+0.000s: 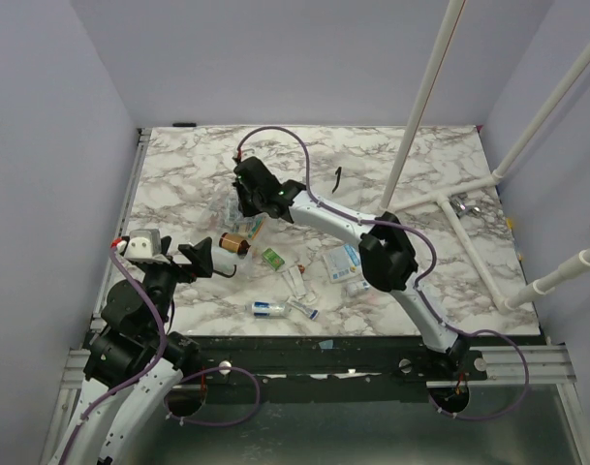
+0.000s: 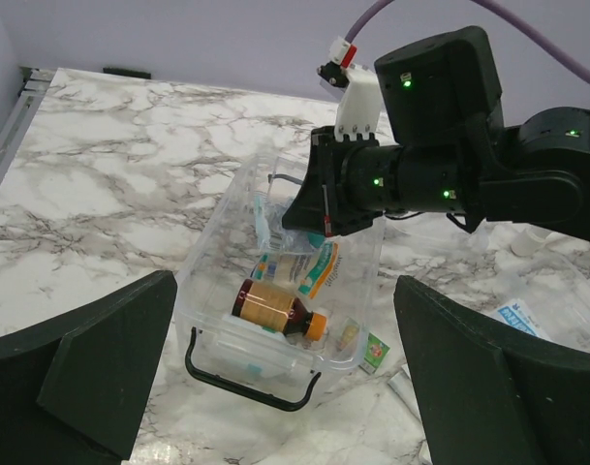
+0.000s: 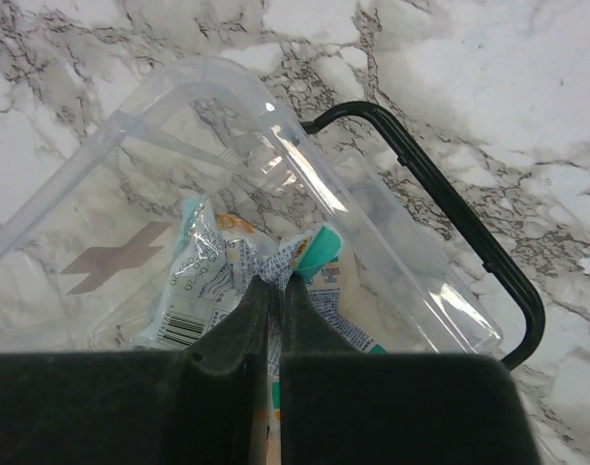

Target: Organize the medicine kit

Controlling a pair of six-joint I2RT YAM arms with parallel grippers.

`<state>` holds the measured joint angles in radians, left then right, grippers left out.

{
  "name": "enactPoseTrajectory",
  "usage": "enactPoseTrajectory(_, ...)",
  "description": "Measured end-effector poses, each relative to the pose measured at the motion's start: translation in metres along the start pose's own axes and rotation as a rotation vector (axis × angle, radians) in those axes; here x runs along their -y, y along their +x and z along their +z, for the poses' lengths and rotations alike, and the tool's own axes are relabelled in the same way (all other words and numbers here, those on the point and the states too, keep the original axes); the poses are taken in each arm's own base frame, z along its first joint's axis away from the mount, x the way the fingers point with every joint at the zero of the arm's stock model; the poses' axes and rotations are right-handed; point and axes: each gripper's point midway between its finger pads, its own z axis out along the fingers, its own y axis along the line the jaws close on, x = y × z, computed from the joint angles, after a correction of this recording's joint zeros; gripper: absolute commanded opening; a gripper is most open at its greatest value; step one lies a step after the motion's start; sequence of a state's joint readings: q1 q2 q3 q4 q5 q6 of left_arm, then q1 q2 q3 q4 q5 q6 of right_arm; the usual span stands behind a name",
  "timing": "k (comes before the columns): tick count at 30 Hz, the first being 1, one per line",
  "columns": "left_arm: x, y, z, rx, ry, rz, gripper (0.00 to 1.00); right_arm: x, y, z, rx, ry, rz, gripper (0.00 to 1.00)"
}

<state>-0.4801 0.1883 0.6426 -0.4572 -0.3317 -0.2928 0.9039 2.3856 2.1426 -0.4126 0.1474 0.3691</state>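
Marble counter (image 1: 411, 174) runs away from my bases. Nearest, my left hand (image 1: 215, 260) hangs released, fingers spread wide, facing the black-handled end of the medicine kit (image 2: 212, 242). The clear box lies just beyond it, left of centre, its long axis running away from that hand. Inside sits a brown bottle (image 2: 270, 305). Further in, my right hand (image 3: 275, 291) reaches down from the far end, clenched on a crinkled packet (image 3: 202, 262) already within the walls. I judge letting go needs no sideways travel.
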Motion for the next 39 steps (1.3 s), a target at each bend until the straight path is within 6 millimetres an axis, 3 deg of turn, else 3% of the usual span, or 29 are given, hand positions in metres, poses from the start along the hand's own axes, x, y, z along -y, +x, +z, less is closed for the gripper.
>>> enactPoseTrajectory(3,0.0,0.0,0.0,0.001,0.001,0.0,0.98,0.001,0.012,0.01,-0.021,0.008,0.028,0.06)
enactPoseTrajectory(10,0.001,0.0,0.0,0.0,0.004,0.0,0.98,0.003,0.021,0.02,-0.027,0.04,0.074,0.49)
enactPoseTrajectory(14,0.001,0.0,0.0,0.0,0.004,0.0,0.98,-0.001,0.017,0.02,-0.005,0.04,0.075,0.57)
enactPoseTrajectory(20,0.001,0.0,0.0,0.0,0.003,-0.001,0.98,-0.005,0.011,0.01,0.024,0.027,0.074,0.59)
enactPoseTrajectory(25,0.001,0.001,0.001,-0.006,0.005,0.001,0.98,-0.012,-0.021,-0.032,0.098,-0.004,0.075,0.6)
enactPoseTrajectory(30,0.004,0.003,0.002,-0.016,0.015,-0.012,0.98,-0.018,-0.071,-0.105,0.237,-0.051,0.08,0.63)
enactPoseTrajectory(33,0.008,0.005,0.002,-0.024,0.03,-0.044,0.98,-0.016,-0.088,-0.146,0.304,-0.072,0.081,0.64)
enactPoseTrajectory(36,0.013,0.011,0.002,-0.043,0.048,-0.082,0.96,-0.01,-0.087,-0.174,0.327,-0.077,0.07,0.66)
enactPoseTrajectory(39,0.02,0.021,0.004,-0.081,0.078,-0.105,0.93,0.002,-0.066,-0.192,0.306,-0.064,0.054,0.66)
